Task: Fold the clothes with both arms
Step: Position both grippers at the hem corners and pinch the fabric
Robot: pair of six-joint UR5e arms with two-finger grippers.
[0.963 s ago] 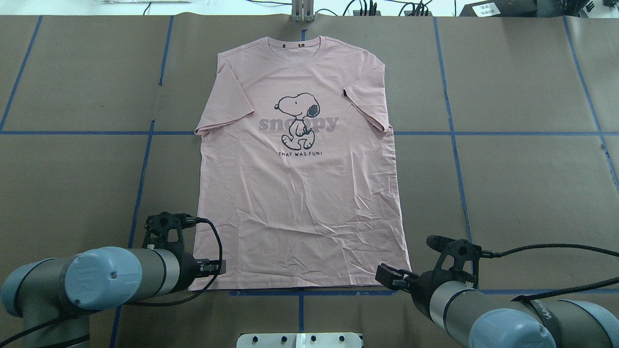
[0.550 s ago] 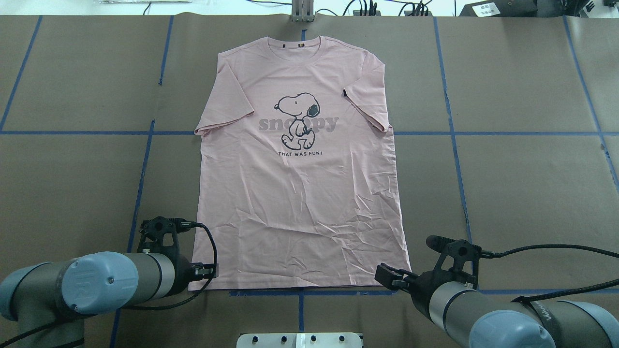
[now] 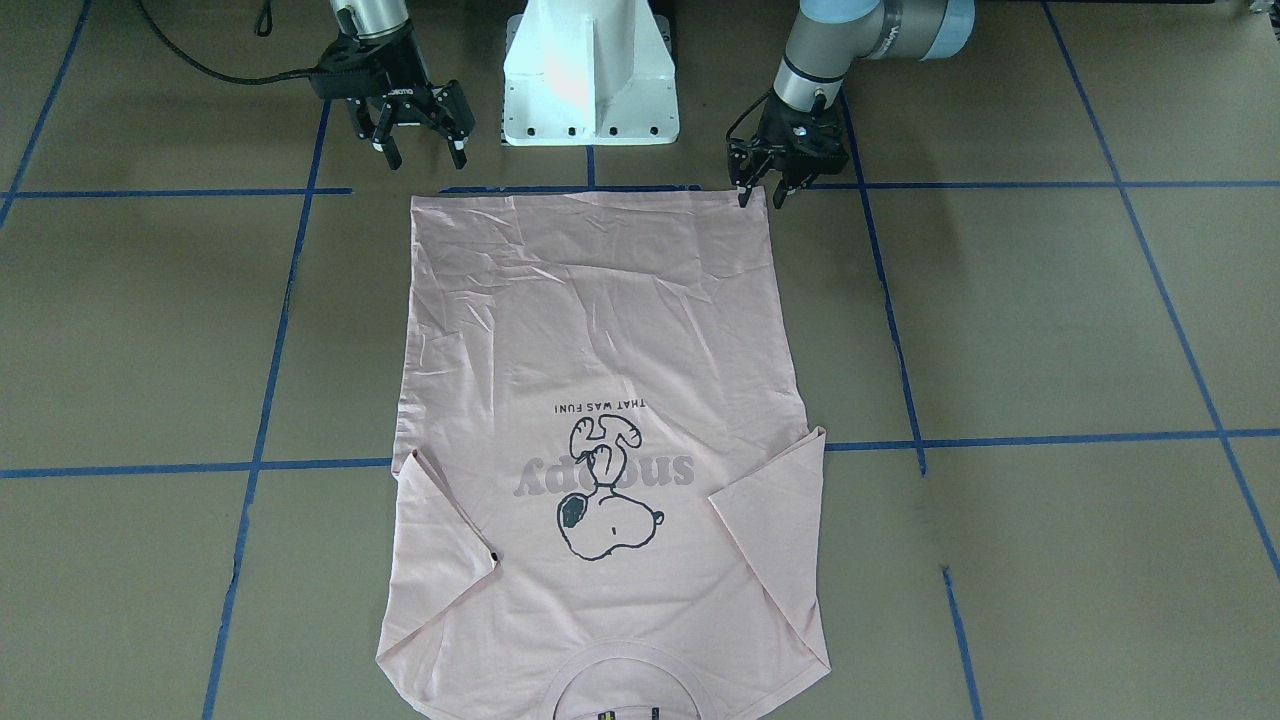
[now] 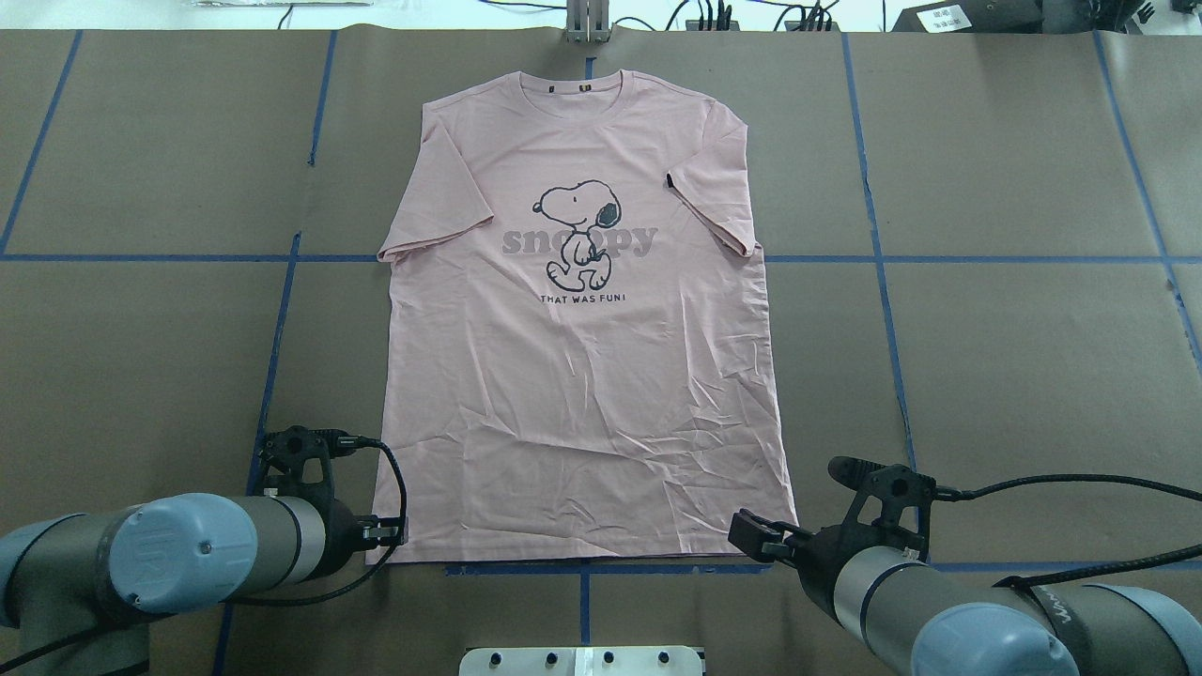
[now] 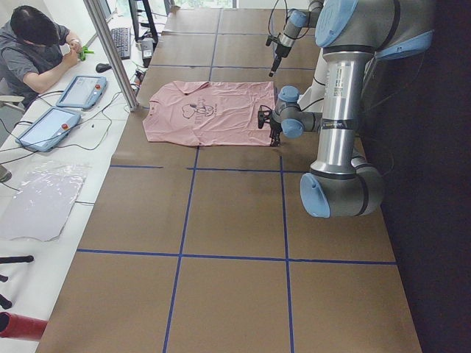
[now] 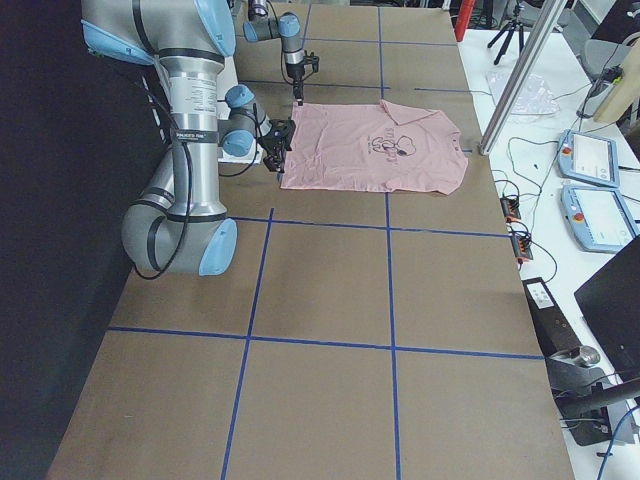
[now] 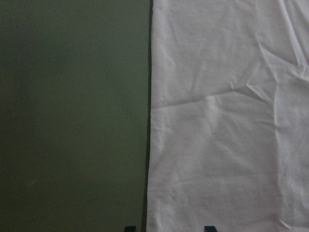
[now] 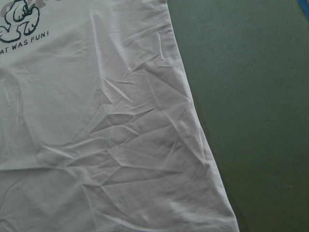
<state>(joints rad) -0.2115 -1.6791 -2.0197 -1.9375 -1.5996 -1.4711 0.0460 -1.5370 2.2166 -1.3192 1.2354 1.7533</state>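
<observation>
Brown-papered table [image 4: 141,376], pink T-shirt [image 4: 582,394] lying flat, print up, collar far from the robot. It's the corner-grab stage: left gripper [image 3: 761,200] parted astride its hem corner, empty; right gripper [image 3: 422,152] wide apart, empty, just short of the other corner. Next, both must pinch. Left has slid outward to straddle the cloth's edge; right hasn't budged.

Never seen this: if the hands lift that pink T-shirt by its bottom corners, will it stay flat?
Probably not: the T-shirt lies thin and creased, so it should sag wherever unsupported. Pushed, its wrinkled hem would probably bunch, not slide.
</observation>
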